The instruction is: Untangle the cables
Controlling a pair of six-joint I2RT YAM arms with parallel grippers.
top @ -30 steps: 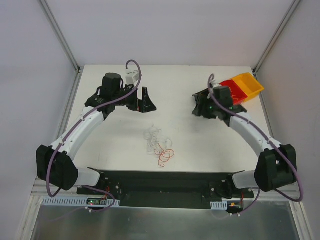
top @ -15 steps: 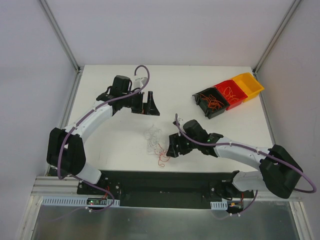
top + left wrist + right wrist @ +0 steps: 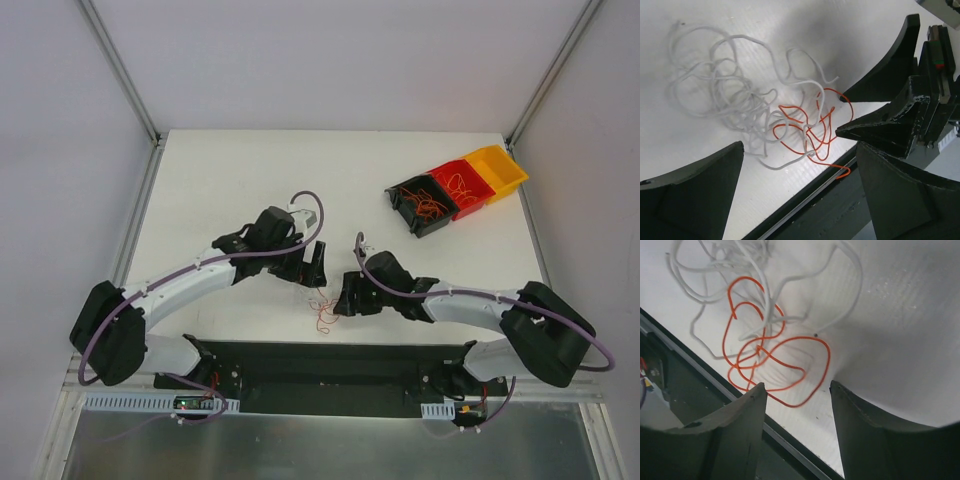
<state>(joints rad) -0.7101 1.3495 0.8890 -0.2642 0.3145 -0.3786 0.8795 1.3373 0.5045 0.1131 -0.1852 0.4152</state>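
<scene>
The cables (image 3: pixel 322 305) lie as a small tangle near the table's front edge, partly hidden by both grippers in the top view. In the left wrist view the whitish strands (image 3: pixel 725 95) spread left and the orange strands (image 3: pixel 810 130) curl at their right end. My left gripper (image 3: pixel 800 146) hovers open over the tangle, at its far side (image 3: pixel 312 265). My right gripper (image 3: pixel 345 298) stands open at the tangle's right. The near edge of an orange loop (image 3: pixel 777 365) lies between its fingertips (image 3: pixel 796 385), ungripped. White strands (image 3: pixel 740 270) lie beyond.
A black bin (image 3: pixel 420 205), a red bin (image 3: pixel 460 185) and a yellow bin (image 3: pixel 500 168) stand in a row at the back right; the black and red ones hold orange wire. The black base plate (image 3: pixel 330 365) runs along the table's front edge just in front of the tangle.
My right arm swung from the bins down to the tangle's right side. My left arm came forward from the back left to just behind the tangle. The tangle itself has barely shifted.
</scene>
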